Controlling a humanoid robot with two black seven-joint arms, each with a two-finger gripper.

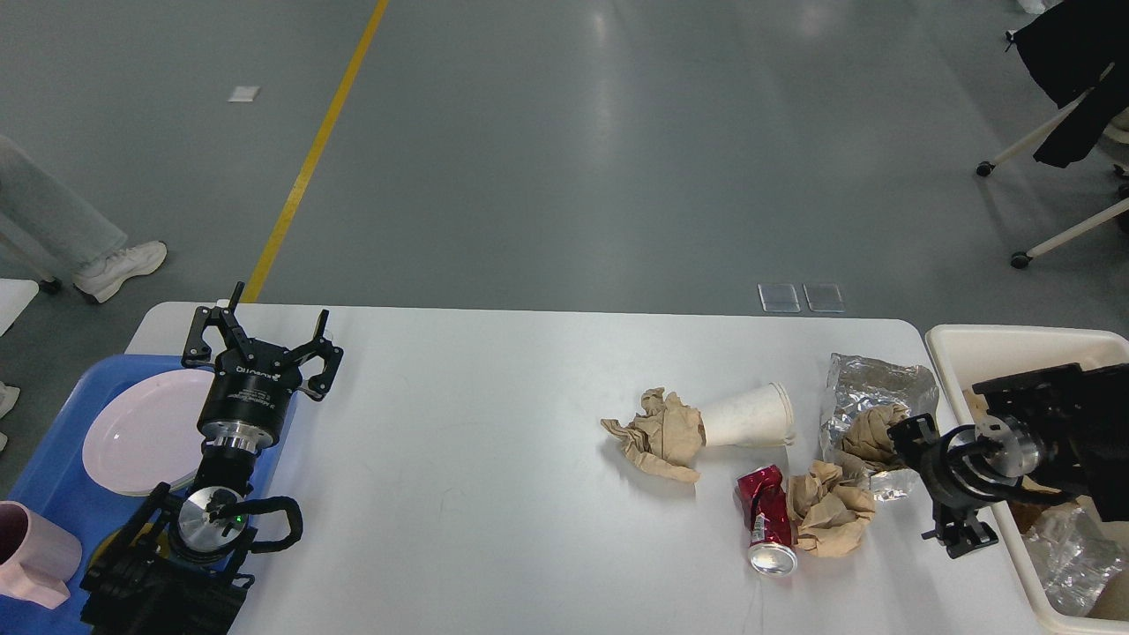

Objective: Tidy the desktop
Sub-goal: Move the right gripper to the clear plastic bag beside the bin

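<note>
- desktop (pixel 494 494) fills the lower middle of the frame; rubbish sits lower right: paper cup (pixel 748 414) on its side, brown paper wads beside it, crushed red can (pixel 766 520), foil sheet (pixel 869 381)
- step in hand, my read: right arm picking trash for the cream bin (pixel 970 339) at the right edge; bin already holds some foil and paper
- right gripper (pixel 908 441) sits at the wad (pixel 869 441) lying on the foil; seen dark and side-on; fingers can't be told apart, so state unknown
- to do it well: pinch only the wad, not the foil under it; lift clear before swinging right over the bin rim
- left gripper (pixel 262 339) at the left, fingers spread, empty, pointing up-frame, over the edge of the blue tray (pixel 53 476) next to the white plate (pixel 145 432); pink mug (pixel 35 551) lower left
</note>
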